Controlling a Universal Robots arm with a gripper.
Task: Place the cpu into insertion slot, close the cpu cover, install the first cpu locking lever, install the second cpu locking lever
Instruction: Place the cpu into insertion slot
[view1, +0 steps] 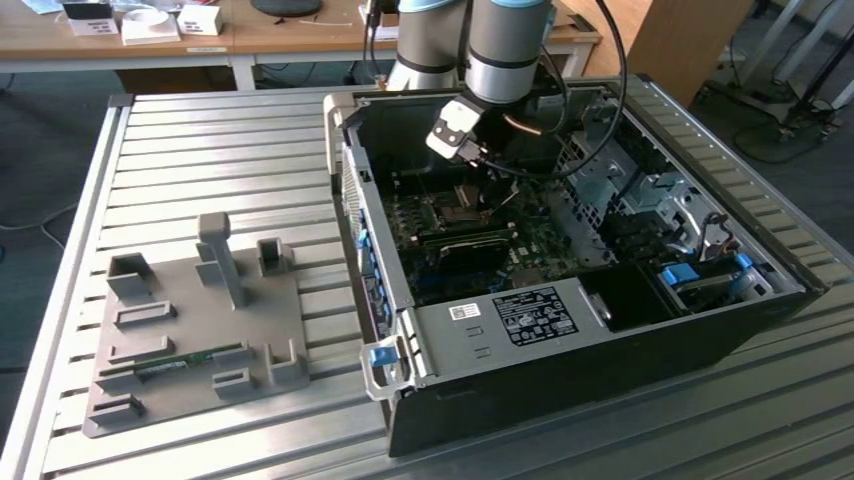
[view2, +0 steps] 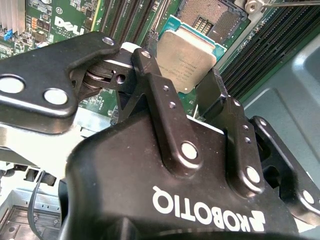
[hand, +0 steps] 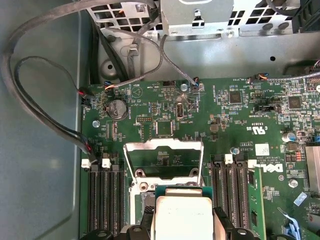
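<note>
In both wrist views the cpu, a small square chip with a silvery top, is pinched at two opposite edges by my black fingers. My gripper is part open around it. It hangs just above the open insertion slot on the green motherboard. The cpu cover, a silver windowed frame, stands swung up at the slot's far edge. In the exterior view the gripper reaches down into the open computer case over the slot.
Black memory slots flank the socket on both sides. Cables run along the case wall and floor. A metal drive cage and blue latches fill the case's right. At the exterior view's left, a grey fixture plate holds a memory stick.
</note>
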